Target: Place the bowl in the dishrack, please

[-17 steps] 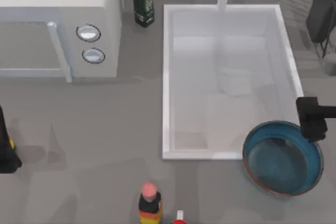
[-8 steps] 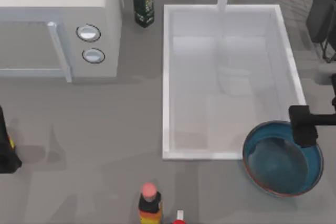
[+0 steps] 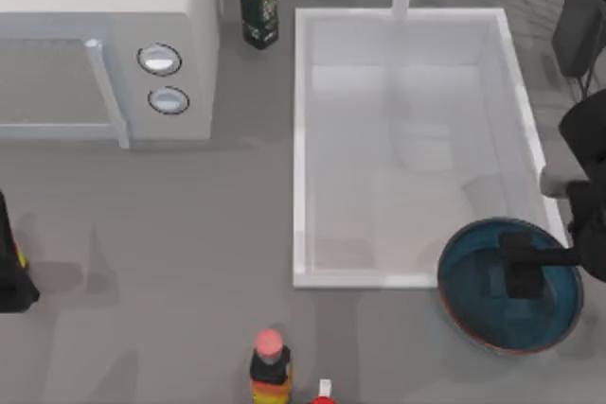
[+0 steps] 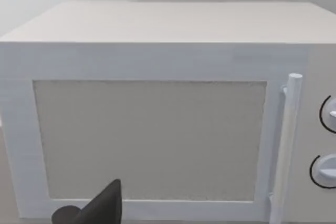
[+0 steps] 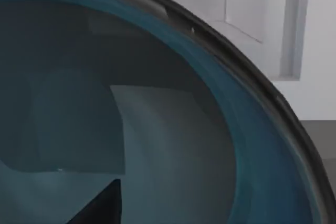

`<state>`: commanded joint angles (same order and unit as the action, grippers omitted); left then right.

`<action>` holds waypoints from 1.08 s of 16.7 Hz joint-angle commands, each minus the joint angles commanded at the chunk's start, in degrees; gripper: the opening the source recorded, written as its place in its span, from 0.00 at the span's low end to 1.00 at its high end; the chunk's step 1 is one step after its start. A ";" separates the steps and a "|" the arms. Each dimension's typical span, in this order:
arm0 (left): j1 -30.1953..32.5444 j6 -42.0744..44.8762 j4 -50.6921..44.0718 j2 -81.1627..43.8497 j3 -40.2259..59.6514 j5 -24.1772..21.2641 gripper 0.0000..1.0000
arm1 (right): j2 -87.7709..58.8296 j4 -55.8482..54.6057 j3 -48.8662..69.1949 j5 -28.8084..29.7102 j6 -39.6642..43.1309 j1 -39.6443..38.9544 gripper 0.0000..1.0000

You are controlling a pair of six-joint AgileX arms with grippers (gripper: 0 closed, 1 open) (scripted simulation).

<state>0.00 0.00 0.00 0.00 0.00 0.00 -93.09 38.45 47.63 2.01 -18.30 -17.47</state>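
Fingers of my right gripper (image 3: 520, 272): spread cannot be judged. From above, the dark block of the gripper hangs over the inside of the bowl (image 3: 483, 305), a little toward its right half, arm reaching in from the table's right edge. Whether the fingers touch the bowl's surface I cannot tell.

Bowl: teal-blue inside, thin reddish-brown rim, sitting on the grey counter (image 3: 189, 224) at the lower right, its upper edge just beside the lower right corner of the white sink (image 3: 301, 139).

Right wrist view: bowl (image 5: 157, 129) very close, glossy blue interior and dark rim curving across, pale sink wall (image 5: 262, 14) beyond the rim. One dark fingertip (image 5: 102, 205) shows low in that picture, over the bowl's inside.

Left gripper (image 3: 8, 276): parked at the table's left edge, spread not readable. Its wrist view faces the white microwave (image 4: 152, 129), with one dark fingertip (image 4: 97, 208) in front of the door.

Other items: dark bottle (image 3: 258, 2) at the back between microwave (image 3: 104, 7) and sink; pink-capped bottle (image 3: 270, 366) at the front edge.
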 joint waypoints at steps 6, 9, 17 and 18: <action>0.00 0.00 0.00 0.00 0.00 0.00 1.00 | 0.00 0.00 0.00 0.00 0.00 0.00 0.77; 0.00 0.00 0.00 0.00 0.00 0.00 1.00 | 0.00 0.00 0.00 0.00 0.00 0.00 0.55; 0.00 0.00 0.00 0.00 0.00 0.00 1.00 | 0.00 0.00 0.00 0.00 0.00 0.00 0.00; 0.00 0.00 0.00 0.00 0.00 0.00 1.00 | 0.00 0.00 0.00 0.00 0.00 0.00 0.00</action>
<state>0.00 0.00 0.00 0.00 0.00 0.00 -93.09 38.45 47.63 2.01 -18.30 -17.47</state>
